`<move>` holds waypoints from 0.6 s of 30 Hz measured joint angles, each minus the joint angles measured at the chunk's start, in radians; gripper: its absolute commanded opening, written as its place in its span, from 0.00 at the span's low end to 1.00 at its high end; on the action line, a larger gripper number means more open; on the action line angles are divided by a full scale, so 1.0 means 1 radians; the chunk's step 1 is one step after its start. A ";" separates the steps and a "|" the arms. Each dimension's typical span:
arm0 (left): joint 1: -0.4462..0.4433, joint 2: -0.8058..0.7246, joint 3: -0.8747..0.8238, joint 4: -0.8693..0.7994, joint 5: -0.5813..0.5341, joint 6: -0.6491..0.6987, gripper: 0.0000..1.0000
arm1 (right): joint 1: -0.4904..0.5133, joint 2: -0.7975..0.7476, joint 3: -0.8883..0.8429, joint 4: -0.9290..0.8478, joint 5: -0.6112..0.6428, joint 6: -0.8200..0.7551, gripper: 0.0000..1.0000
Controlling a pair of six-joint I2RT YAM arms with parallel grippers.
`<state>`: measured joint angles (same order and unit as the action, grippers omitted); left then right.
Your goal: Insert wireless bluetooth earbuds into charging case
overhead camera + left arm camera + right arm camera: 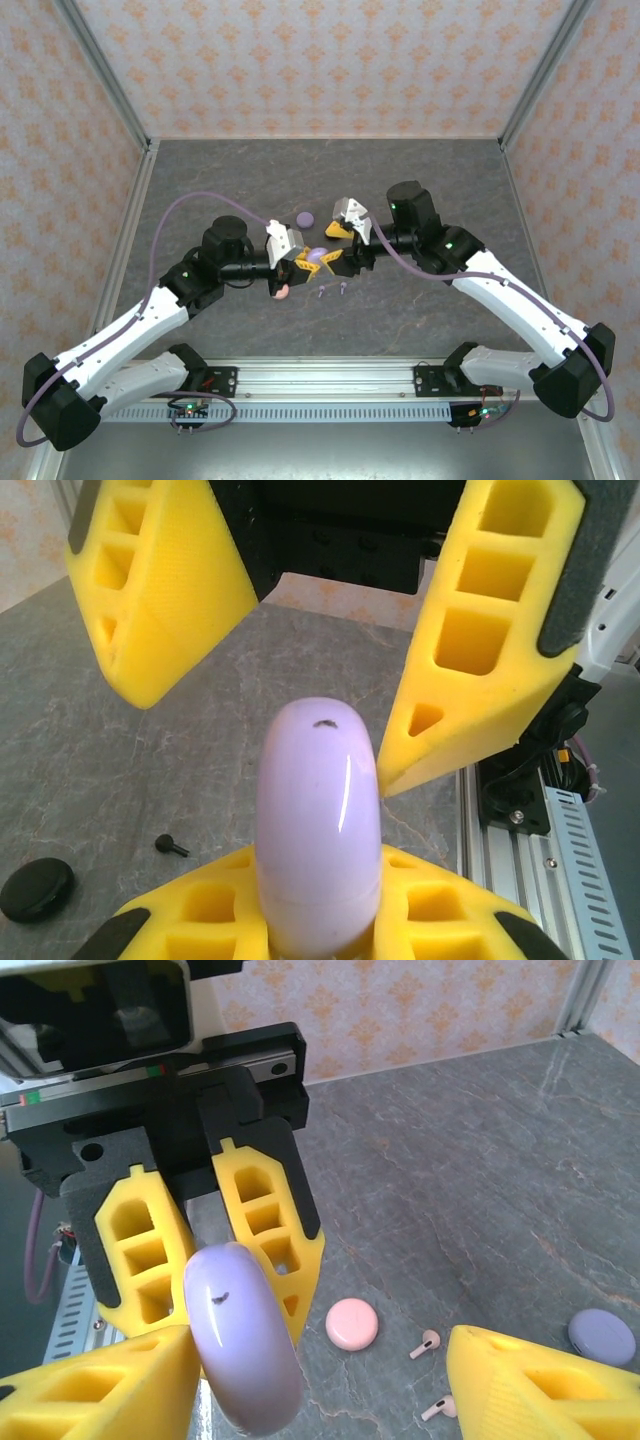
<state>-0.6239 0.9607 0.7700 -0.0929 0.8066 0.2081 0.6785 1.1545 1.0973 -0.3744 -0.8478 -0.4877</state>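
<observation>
Clamps a lilac case (318, 810) with the left gripper (320, 925), disc standing on edge, thin rim toward the wrist camera. Spreads the right gripper (320, 1350) wide around that case, one finger just beside it, the other well apart. Flat on the tabletop (480, 1180) near a pink case (352, 1323): two pinkish-white earbuds (427, 1342), stems slanting lower-left in the right wrist view. From the left wrist, a black earbud (171, 845) beside a black case (36, 888). Seen from above: both arms bent inward, elbows out, wrists meeting mid-tabletop.
</observation>
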 measured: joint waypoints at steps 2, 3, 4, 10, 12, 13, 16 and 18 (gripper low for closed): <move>0.000 0.000 0.000 0.000 -0.006 0.000 0.18 | 0.000 0.000 0.006 0.000 0.013 0.014 0.67; 0.000 0.000 0.000 0.000 -0.007 0.000 0.18 | 0.000 0.001 0.010 -0.001 0.015 0.019 0.67; 0.000 0.000 0.000 0.000 -0.007 0.000 0.18 | 0.000 0.003 0.017 0.000 0.019 0.026 0.67; -0.003 0.000 0.000 0.000 -0.002 0.001 0.18 | -0.019 0.016 0.050 0.001 0.059 0.059 0.68; -0.005 0.000 0.000 0.000 -0.002 0.001 0.18 | -0.023 0.026 0.056 -0.001 0.067 0.063 0.68; -0.005 0.000 0.000 -0.001 -0.003 0.001 0.18 | -0.023 0.035 0.061 -0.002 0.067 0.067 0.68; -0.004 0.000 0.000 -0.008 -0.007 0.000 0.18 | -0.023 0.050 0.068 -0.004 0.064 0.077 0.69; -0.004 0.000 0.000 -0.008 -0.011 0.000 0.17 | -0.028 0.049 0.068 -0.005 0.063 0.089 0.69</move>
<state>-0.6277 0.9604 0.7700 -0.1013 0.7959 0.2085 0.6506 1.2034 1.1648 -0.3794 -0.7849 -0.3992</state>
